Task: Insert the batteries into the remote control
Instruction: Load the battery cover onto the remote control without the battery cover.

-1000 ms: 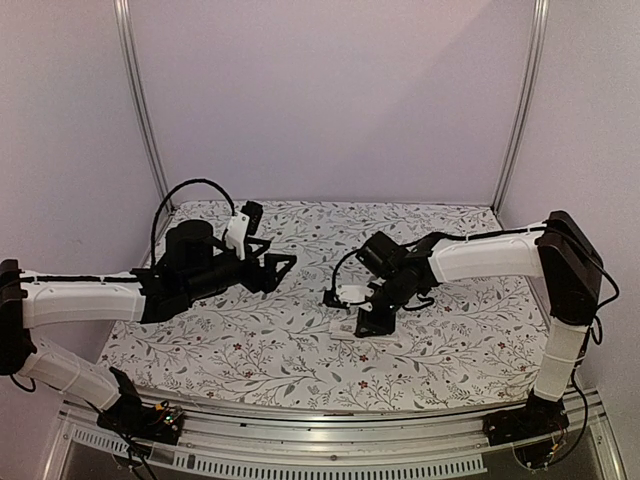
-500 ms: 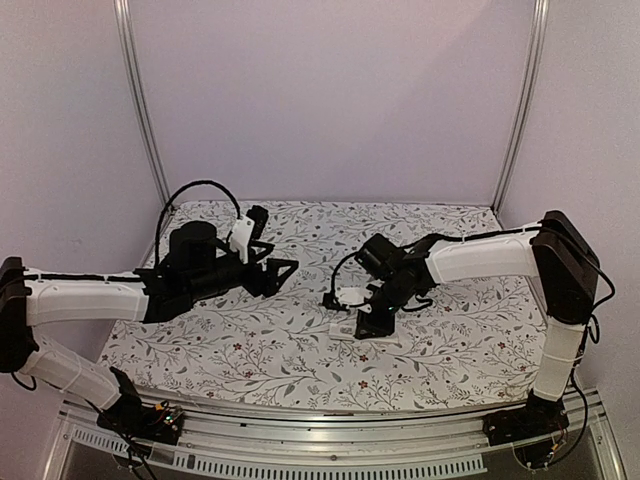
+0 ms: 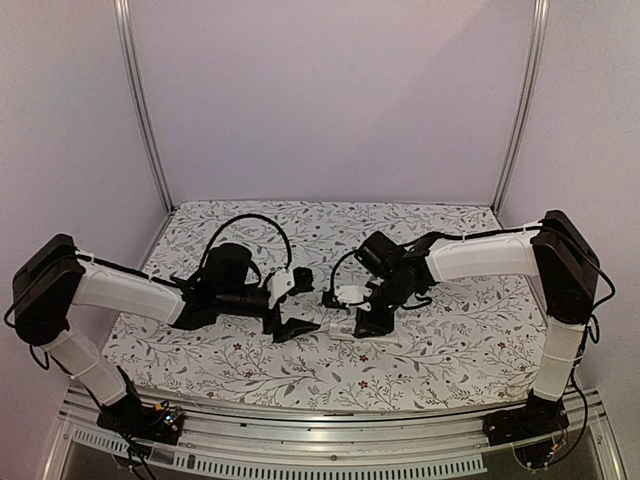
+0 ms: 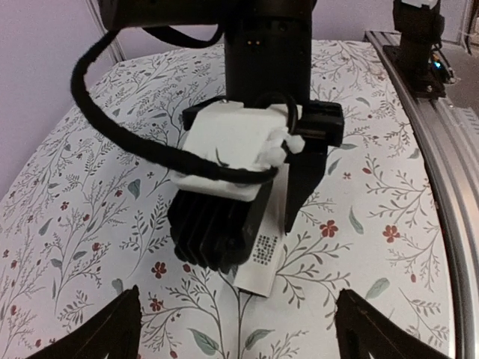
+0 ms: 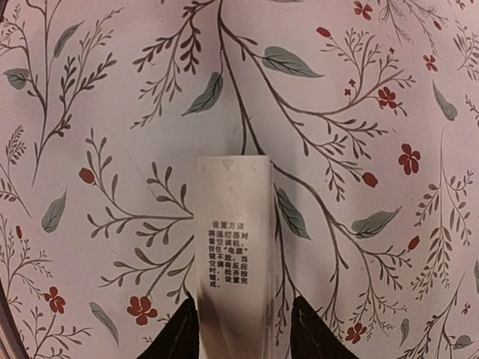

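Remote control point(image 5: 232, 247): flat white bar, printed label up, lying on the flowered counter point(image 5: 90, 112). One end sits between the two fingers of the right hand point(image 5: 243, 318), probably to steady it for loading (whether they pinch it or only flank it cannot be told; a sliver of counter shows along one side). Left hand point(image 4: 238, 314): spread wide and empty, low over the counter and facing the remote from near by, seemingly placed to assist; batteries: none visible in any view.
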Robot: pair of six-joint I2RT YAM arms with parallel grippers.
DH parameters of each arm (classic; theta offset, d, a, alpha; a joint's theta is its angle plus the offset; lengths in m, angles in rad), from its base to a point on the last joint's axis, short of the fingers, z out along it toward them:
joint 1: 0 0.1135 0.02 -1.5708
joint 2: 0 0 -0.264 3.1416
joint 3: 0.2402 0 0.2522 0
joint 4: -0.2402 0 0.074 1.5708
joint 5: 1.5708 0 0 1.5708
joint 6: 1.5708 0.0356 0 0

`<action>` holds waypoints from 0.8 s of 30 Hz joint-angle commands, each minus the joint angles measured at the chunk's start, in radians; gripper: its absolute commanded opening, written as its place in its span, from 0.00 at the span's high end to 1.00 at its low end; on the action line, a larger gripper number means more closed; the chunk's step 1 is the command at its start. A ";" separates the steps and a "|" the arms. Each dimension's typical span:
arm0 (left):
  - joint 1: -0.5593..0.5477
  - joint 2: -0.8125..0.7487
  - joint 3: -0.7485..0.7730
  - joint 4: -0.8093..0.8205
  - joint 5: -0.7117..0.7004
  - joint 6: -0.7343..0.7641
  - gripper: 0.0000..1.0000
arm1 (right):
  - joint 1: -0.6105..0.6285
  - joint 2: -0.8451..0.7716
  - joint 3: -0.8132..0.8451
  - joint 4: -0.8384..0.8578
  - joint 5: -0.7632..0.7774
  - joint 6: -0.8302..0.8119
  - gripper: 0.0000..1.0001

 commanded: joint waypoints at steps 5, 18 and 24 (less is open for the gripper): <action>-0.030 0.179 0.122 -0.085 0.145 0.189 0.10 | -0.012 -0.007 0.036 -0.015 -0.030 -0.022 0.55; -0.114 0.344 0.302 -0.186 0.105 0.258 0.04 | -0.208 -0.285 -0.017 -0.059 -0.026 0.134 0.38; -0.150 0.498 0.509 -0.326 0.101 0.263 0.02 | -0.334 -0.415 -0.117 0.011 0.048 0.325 0.27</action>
